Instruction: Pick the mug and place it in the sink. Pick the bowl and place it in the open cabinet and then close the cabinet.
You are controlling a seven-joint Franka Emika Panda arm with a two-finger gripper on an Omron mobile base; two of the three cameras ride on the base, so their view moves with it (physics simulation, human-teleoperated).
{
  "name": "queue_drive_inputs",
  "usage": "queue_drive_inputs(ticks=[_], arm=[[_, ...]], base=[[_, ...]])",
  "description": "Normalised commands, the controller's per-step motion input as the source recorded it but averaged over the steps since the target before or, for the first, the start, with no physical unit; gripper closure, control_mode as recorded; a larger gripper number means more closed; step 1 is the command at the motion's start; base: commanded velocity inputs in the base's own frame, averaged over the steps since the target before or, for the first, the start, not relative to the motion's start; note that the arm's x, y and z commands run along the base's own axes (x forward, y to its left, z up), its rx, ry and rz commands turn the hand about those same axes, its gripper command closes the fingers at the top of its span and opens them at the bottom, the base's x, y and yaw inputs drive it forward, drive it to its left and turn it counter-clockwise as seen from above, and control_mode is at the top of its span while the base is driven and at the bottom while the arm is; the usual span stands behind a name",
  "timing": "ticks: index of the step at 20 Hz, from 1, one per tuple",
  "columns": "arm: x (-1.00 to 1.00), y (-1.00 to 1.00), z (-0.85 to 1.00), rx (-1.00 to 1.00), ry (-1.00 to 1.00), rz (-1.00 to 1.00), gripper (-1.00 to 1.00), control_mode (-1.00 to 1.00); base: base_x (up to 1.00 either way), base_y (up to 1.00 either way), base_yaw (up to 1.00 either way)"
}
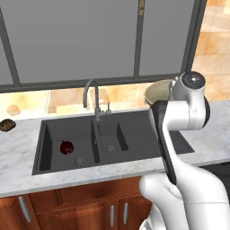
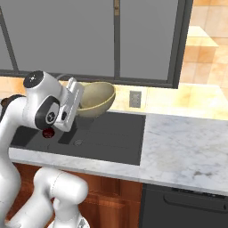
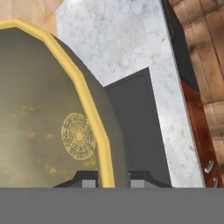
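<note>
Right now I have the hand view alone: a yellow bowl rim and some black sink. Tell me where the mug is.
Observer: The mug sits in the left basin of the sink, close to the round drain.
Operator: Confirm that the bowl is off the counter.
Observer: It is. In the right base view the bowl hangs tilted above the drainboard, with the gripper pinching its rim.
Operator: Report anything else on the counter.
Observer: One small lump lies at the far left of the counter: a dark brown item.
</note>
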Motion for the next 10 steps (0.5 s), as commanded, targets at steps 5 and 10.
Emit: queue_drive_inputs(ticks=[5,10], arm=[[-0.31,0.22,0.0,0.18,0.0,0.0,1.0,-1.0],[-0.11,0.15,0.11,0.07,0.0,0.06,1.0,-1.0]], base=[[0.0,0.0,0.0],[0.0,0.0,0.0]])
